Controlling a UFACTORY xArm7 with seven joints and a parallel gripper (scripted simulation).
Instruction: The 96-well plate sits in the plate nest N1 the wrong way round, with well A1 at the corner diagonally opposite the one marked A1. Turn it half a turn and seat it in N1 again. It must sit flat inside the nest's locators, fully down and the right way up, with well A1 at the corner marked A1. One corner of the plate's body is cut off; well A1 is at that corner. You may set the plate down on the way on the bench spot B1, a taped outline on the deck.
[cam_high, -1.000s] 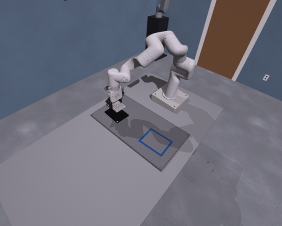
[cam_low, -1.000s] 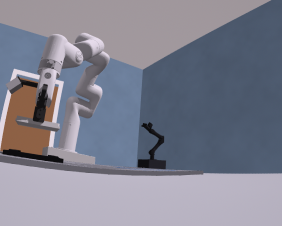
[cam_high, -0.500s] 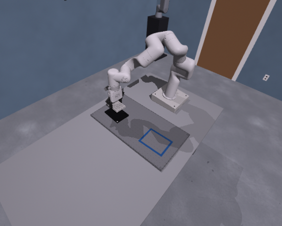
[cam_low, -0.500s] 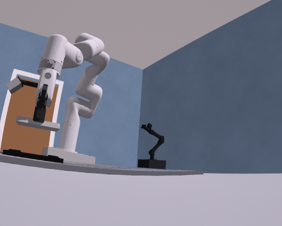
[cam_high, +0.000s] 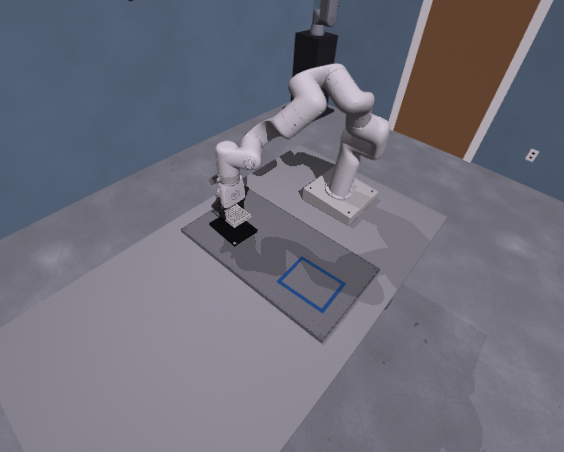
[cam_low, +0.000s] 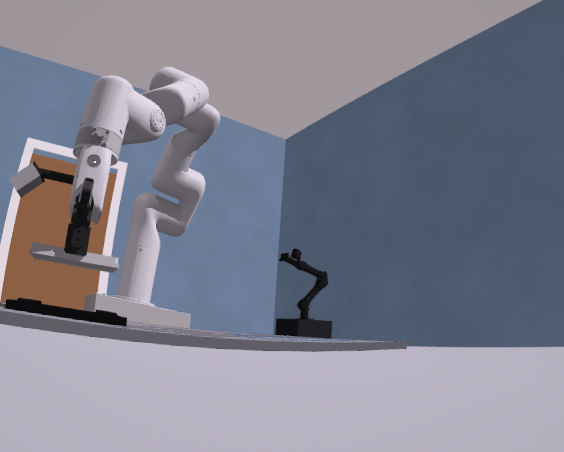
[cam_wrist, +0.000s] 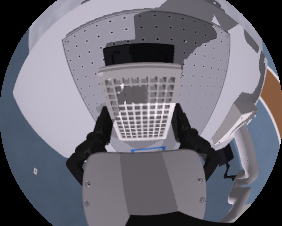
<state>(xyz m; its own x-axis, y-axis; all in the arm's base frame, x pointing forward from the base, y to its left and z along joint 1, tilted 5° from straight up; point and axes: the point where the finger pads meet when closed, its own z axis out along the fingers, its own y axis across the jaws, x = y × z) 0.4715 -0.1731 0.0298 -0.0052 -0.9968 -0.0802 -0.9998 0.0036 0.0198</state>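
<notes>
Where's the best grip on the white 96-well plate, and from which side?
Across the two long side walls of the white gridded 96-well plate, coming straight down from above. It is a flat, thin rectangle held level above the black nest N1; the top is all open wells. The black claw is already shut on it that way, one finger on each side.
</notes>
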